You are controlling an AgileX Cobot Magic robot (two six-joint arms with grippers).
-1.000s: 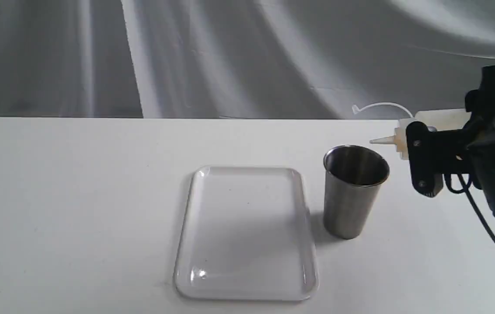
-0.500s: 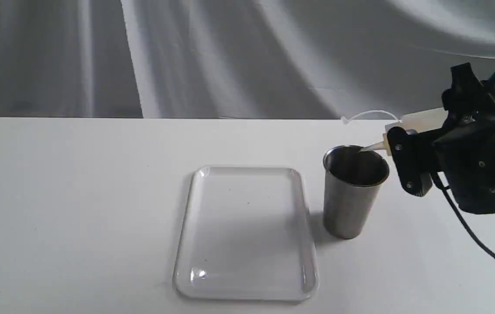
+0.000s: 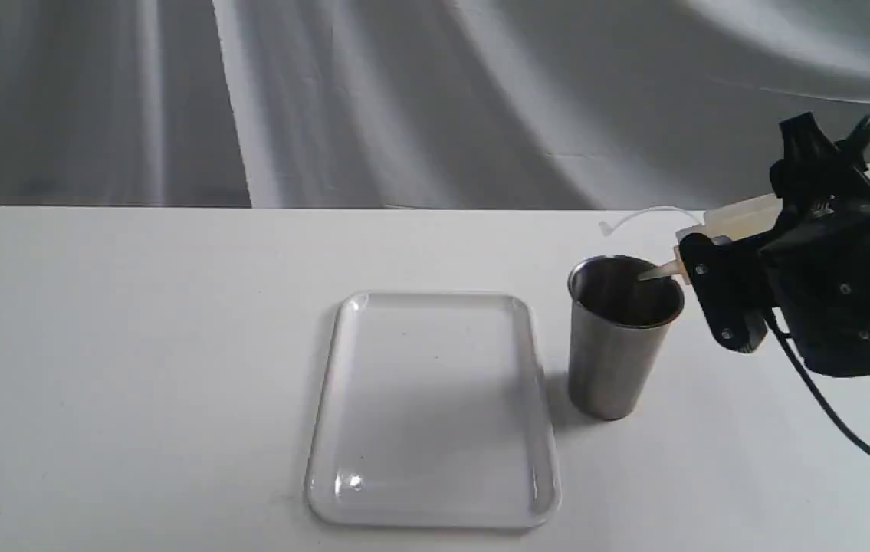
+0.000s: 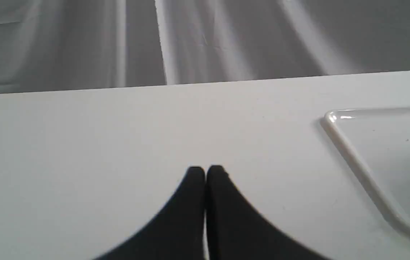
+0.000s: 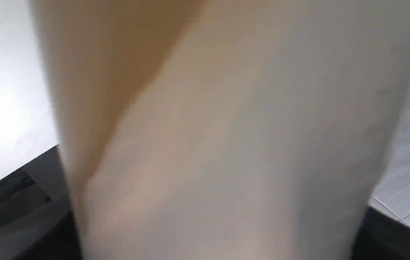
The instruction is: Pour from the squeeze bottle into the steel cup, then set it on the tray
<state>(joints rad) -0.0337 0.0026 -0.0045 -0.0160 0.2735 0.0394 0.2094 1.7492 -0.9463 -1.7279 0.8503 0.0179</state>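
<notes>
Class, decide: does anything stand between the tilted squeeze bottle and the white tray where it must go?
Yes: the brushed steel cup stands between the translucent plastic squeeze bottle and the flat white plastic tray, beside the tray's right edge in the exterior view.

The whitish squeeze bottle point(image 3: 741, 218) tilts, nozzle tip in the upright steel cup point(image 3: 617, 360) just beside the white tray point(image 3: 435, 414).
</notes>
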